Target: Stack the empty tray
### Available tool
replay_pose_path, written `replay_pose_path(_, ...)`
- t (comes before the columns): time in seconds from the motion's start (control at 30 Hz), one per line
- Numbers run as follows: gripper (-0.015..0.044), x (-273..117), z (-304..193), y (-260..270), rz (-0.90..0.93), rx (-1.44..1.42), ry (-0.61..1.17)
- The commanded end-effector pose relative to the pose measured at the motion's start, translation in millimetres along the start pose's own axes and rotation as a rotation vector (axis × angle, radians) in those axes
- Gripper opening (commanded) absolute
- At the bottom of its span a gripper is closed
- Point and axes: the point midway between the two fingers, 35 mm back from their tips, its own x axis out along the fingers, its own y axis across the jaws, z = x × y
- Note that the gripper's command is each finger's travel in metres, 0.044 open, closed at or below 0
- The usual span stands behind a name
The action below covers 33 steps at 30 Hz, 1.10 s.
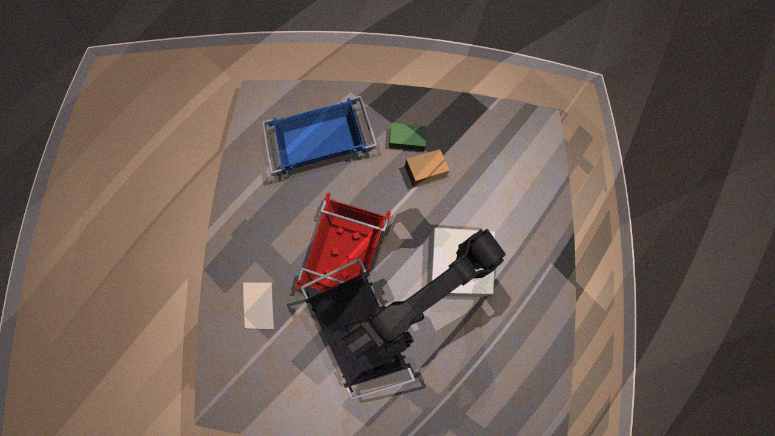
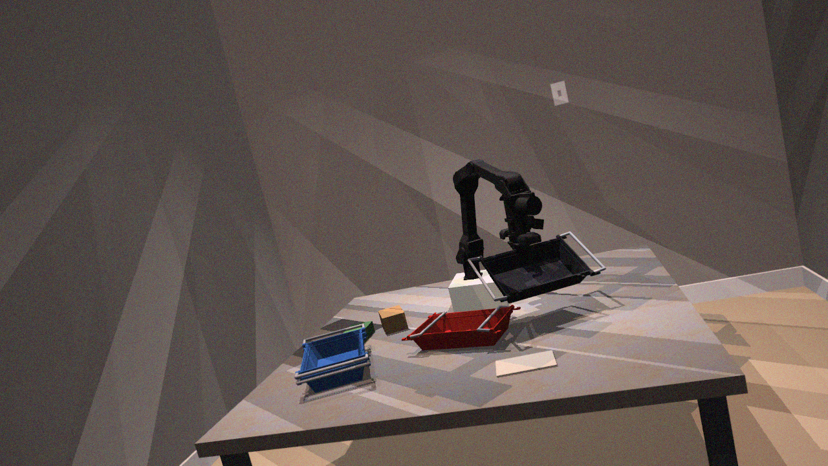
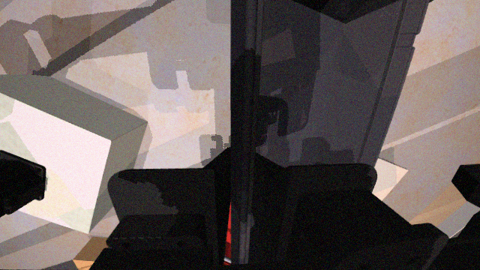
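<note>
The red tray [image 1: 355,209] [image 2: 460,340] stands on the table with small red blocks [image 1: 334,252] inside. Its far bar [image 1: 355,219] and its near bar [image 1: 319,275] lie in across its top. My gripper [image 1: 379,338] [image 2: 525,243] [image 3: 237,152] is shut on one long wall of the empty black tray [image 1: 328,342] [image 2: 544,289] [image 3: 337,94]. The black tray hangs above the table, tilted in the exterior view, its left end lower. Its bars stick out past its ends. From above, one overlaps the red tray's near end. The fingertips are partly hidden.
A blue tray [image 1: 314,112] [image 2: 338,379] with bars out over its ends stands at the back left in the top view. A green block [image 1: 407,135] and an orange block [image 1: 428,166] [image 2: 392,320] lie near it. A white card [image 1: 258,305] [image 2: 525,363] lies left of the black tray. The arm stands on a white box [image 1: 447,270] [image 2: 471,298].
</note>
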Motion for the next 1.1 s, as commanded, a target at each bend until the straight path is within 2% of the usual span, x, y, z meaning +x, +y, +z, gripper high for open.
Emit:
replay_pose_path(0.0,0.0000,-7,-14,-7,-0.027,0.045,-0.008)
replay_pose_path(1.07,0.0000,-7,-136,-7,-0.028,0.427,-0.005)
